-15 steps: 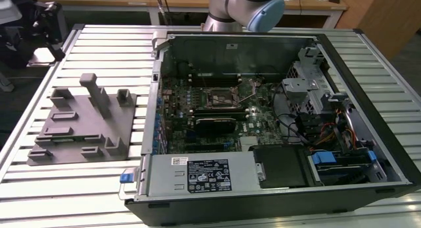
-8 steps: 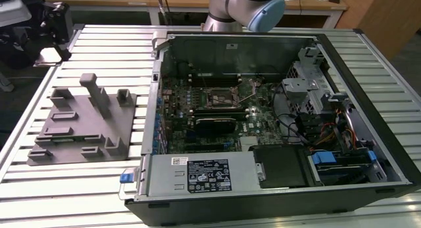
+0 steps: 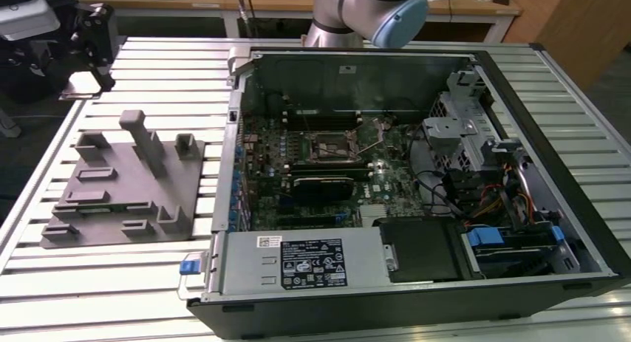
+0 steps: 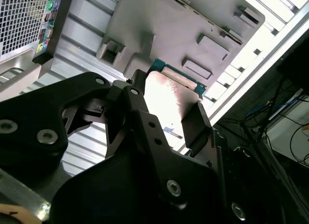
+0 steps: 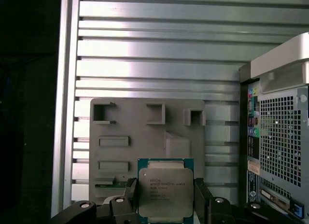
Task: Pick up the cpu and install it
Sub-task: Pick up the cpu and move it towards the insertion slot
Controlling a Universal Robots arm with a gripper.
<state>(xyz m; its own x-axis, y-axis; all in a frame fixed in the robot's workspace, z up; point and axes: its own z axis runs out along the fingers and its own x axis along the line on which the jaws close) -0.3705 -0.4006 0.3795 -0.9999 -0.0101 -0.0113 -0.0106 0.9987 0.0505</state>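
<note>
Cpu (image 5: 165,194) sits clamped flat between the two fingers of the claw (image 5: 164,186), the grey tray (image 5: 120,132) beyond it.

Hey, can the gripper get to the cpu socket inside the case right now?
Probably yes. The case lies open and nothing stands over the socket; the drive cage sits off to the exterior view's right. The gripper holds the cpu over the grey tray.

Open computer case (image 3: 355,80) beside grey tray (image 3: 108,209) on slatted table (image 3: 99,283)
</note>
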